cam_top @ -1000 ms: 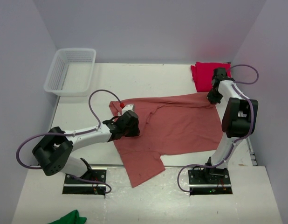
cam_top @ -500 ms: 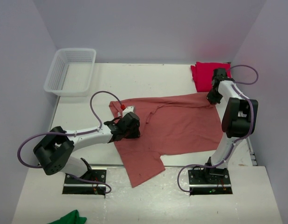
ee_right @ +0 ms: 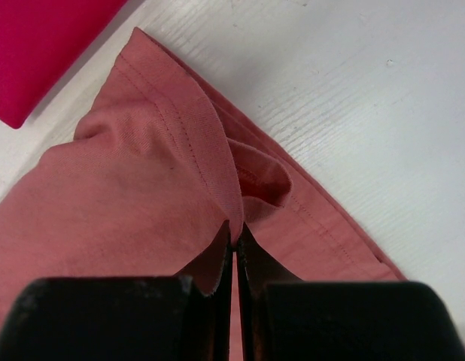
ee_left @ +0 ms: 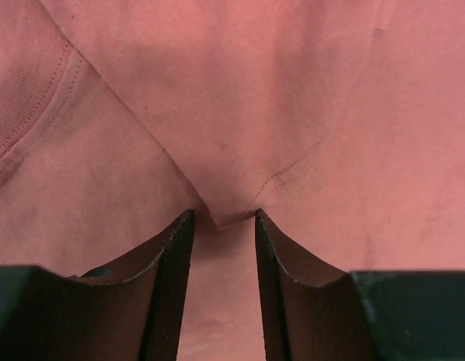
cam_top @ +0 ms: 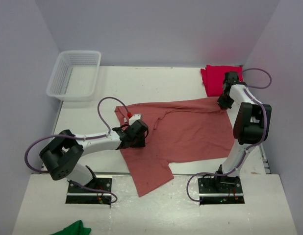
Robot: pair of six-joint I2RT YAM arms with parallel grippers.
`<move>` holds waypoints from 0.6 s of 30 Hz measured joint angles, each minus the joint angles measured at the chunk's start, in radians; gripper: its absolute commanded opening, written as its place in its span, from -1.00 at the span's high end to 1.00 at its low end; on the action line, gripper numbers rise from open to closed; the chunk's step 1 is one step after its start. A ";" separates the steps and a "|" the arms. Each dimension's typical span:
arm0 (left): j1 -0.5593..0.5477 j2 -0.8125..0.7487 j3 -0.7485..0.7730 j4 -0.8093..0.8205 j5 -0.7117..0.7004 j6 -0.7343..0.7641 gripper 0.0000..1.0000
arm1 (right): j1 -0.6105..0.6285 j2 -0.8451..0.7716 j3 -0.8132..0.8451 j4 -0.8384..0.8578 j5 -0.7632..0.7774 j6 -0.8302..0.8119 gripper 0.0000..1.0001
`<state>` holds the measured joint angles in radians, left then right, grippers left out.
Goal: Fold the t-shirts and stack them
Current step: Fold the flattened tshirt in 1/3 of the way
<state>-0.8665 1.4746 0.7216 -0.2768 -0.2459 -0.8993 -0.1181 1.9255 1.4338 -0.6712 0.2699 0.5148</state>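
At the far left corner of the white wooden table [cam_top: 156, 78] stands a white plastic mesh basket [cam_top: 75, 73], and a small crumpled green cloth [cam_top: 73, 228] lies at the near left edge.

The left gripper [cam_top: 137, 134] is down low over the left part of a large, dusty salmon-red t-shirt [cam_top: 190, 129] of soft cotton. The shirt is spread flat across the middle of the table, with one sleeve reaching toward the near edge. In the left wrist view the left gripper [ee_left: 223, 218] has its two dark fingers [ee_left: 172, 256] standing apart, clamped on nothing. The pointed tip of a stitched fold of the salmon-red t-shirt [ee_left: 240, 113] sits right in the gap between the fingertips. Whether the tips are pressing on the cloth beneath cannot be told from this close view.

Further right, the right gripper [cam_top: 224, 102] is at the far right corner of the shirt. The right wrist view shows the right gripper [ee_right: 234, 229] closed tight, with the hemmed edge of the salmon-red t-shirt [ee_right: 135, 173] pinched between its fingers [ee_right: 217, 263] and lifted into a small ridge.

Just beyond that corner lies a brighter crimson t-shirt [cam_top: 215, 78], folded, at the far right of the table. Its edge [ee_right: 44, 45] is near the salmon hem but apart from it.
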 measured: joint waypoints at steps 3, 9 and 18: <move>0.000 0.024 0.003 0.011 -0.001 0.001 0.28 | 0.000 0.000 0.000 0.000 0.000 -0.001 1.00; 0.000 0.048 0.023 0.016 -0.010 0.002 0.48 | 0.000 0.000 0.000 0.000 0.000 -0.003 1.00; 0.000 0.047 0.027 0.006 -0.020 0.003 0.70 | 0.003 0.000 0.000 0.000 -0.001 -0.003 1.00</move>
<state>-0.8665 1.5215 0.7490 -0.2707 -0.2657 -0.8967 -0.1150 1.9255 1.4338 -0.6712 0.2691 0.5121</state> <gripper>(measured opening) 0.147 0.007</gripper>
